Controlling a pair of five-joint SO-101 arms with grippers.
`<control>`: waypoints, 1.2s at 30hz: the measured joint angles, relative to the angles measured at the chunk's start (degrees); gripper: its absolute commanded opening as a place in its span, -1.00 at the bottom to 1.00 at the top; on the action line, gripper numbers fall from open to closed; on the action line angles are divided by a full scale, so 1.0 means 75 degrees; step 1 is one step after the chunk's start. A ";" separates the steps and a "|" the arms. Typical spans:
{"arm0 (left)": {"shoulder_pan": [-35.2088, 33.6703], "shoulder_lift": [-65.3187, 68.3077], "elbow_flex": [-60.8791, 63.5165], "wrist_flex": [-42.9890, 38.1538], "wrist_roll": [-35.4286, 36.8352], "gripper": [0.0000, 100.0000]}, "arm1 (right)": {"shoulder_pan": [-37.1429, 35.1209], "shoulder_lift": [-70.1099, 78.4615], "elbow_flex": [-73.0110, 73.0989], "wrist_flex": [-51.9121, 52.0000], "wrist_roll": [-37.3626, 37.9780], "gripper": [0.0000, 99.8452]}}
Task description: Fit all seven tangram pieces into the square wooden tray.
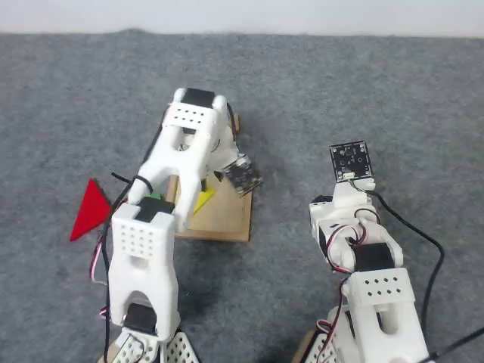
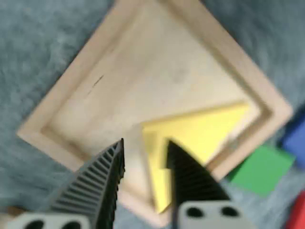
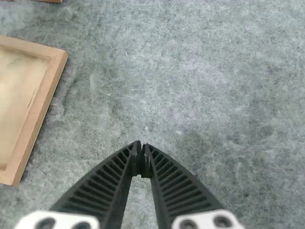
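Progress: one of seven placed | yellow triangle [image 2: 200, 131] flat in tray [image 2: 76, 71] corner | my left claw [image 2: 144, 145] apart just above it | my right claw [image 3: 141, 150] pressed together over worktop | red triangle [image 1: 91, 210], green piece [image 2: 261, 169], blue piece [image 2: 296, 136] outside, still to fit

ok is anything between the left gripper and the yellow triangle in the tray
Nothing visible. The left gripper is open directly over the yellow triangle, which lies flat in the tray. No other piece lies over it or between the two.
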 measured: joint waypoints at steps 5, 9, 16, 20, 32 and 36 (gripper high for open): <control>-0.0023 0.0352 -0.0199 0.0000 0.1453 -0.98 | 0.0000 0.0000 0.0000 0.0000 0.0000 -0.98; -0.0023 0.0539 -0.0410 0.0105 0.1547 -0.98 | 0.0000 0.0000 0.0000 0.0000 0.0000 -0.98; -0.0023 0.1184 -0.0574 0.0141 0.1594 -0.98 | 0.0000 0.0000 0.0000 0.0000 0.0000 -0.98; -0.0012 0.1453 -0.0844 0.0270 0.1594 -0.98 | 0.0000 0.0000 0.0000 0.0000 0.0000 -0.98; -0.0328 0.0223 0.0621 0.0316 0.1594 -0.98 | 0.0000 0.0000 0.0000 0.0000 0.0000 -0.98; -0.0610 -0.0164 0.1137 0.0316 0.1594 -0.98 | 0.0000 0.0000 0.0000 0.0000 0.0000 -0.98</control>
